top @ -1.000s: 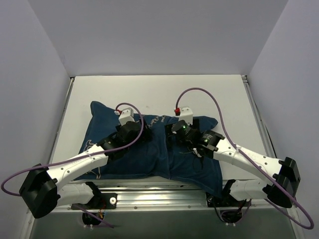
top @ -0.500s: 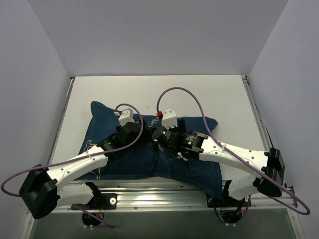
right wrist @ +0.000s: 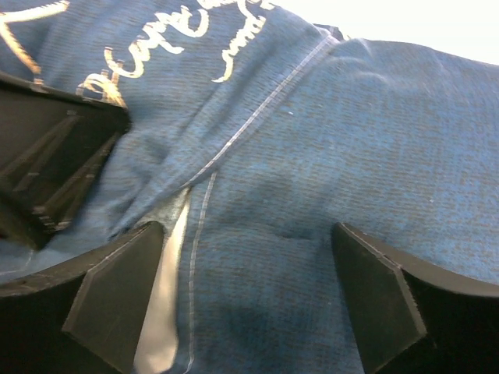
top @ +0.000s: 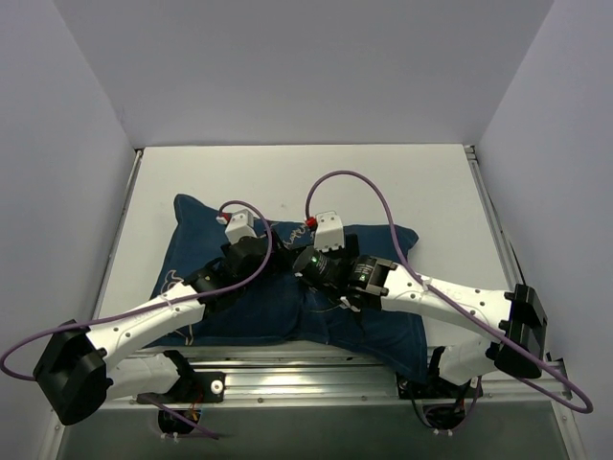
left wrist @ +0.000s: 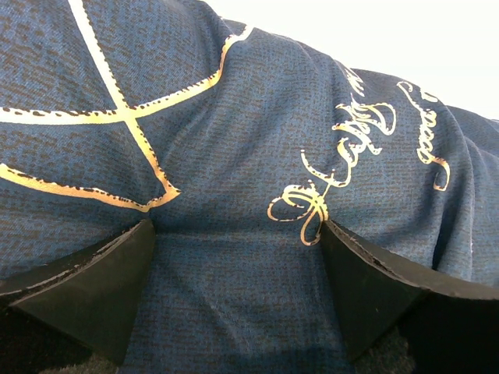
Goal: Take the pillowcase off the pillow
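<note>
Navy-blue printed fabric pillowcase (top: 196, 244) covers the plump white pillow (right wrist: 165, 308) on the white table (top: 316, 177), just ahead of the arm bases. Both claws meet at its middle, spread wide and grasping nothing. The right claw (right wrist: 248, 234) straddles the seam opening where the pillow peeks out, likely to pinch the flap. The left claw (left wrist: 238, 234) presses alongside.

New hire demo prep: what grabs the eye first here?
The navy pillowcase with gold script covers the near half of the table. Both sets of jaws meet at its middle, open against the fabric. In the right wrist view, a white sliver, likely the pillow, shows through a seam slit.
</note>
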Controlling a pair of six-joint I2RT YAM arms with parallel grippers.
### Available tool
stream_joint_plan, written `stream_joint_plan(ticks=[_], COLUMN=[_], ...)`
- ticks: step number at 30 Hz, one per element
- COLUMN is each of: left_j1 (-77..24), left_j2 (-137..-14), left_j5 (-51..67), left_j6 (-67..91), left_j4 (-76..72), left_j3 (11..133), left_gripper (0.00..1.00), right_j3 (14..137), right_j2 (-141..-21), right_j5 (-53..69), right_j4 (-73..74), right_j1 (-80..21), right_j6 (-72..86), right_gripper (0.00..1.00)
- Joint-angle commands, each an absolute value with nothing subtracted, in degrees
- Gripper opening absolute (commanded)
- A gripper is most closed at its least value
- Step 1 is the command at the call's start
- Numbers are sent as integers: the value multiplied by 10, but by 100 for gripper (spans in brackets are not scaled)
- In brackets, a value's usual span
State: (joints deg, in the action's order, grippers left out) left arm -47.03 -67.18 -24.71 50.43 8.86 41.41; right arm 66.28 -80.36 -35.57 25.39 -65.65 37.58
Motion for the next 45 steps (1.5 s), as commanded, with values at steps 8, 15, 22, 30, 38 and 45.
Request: stream_joint_plan(ticks=[8,15,22,30,38,45], left_j1=[-465,-441,-404,-378,-393,-527], left_j2=[-679,-671,-637,-601,-563,-631], left_j5=[-207,-204,-192,-187,-132,-179], left_j6=[527,546,555,508,353,216], left_j4=[173,178,179,202,226,286], left_j3=[369,342,303,315,453,667], left_gripper=[97,97,97,96,96,96], right_j3=[618,587,532,457,471,498], right_j2=[-769,-718,-657,-626,-646,-680], right_j5=[-448,-465,-400,-143,22,2], right_j4=[349,385,343,178,27,5], right_j1=[-625,-534,-390,-305,-337,-393], right_j6=[430,434,417,338,316,322], right_gripper=[83,83,83,43,14,12])
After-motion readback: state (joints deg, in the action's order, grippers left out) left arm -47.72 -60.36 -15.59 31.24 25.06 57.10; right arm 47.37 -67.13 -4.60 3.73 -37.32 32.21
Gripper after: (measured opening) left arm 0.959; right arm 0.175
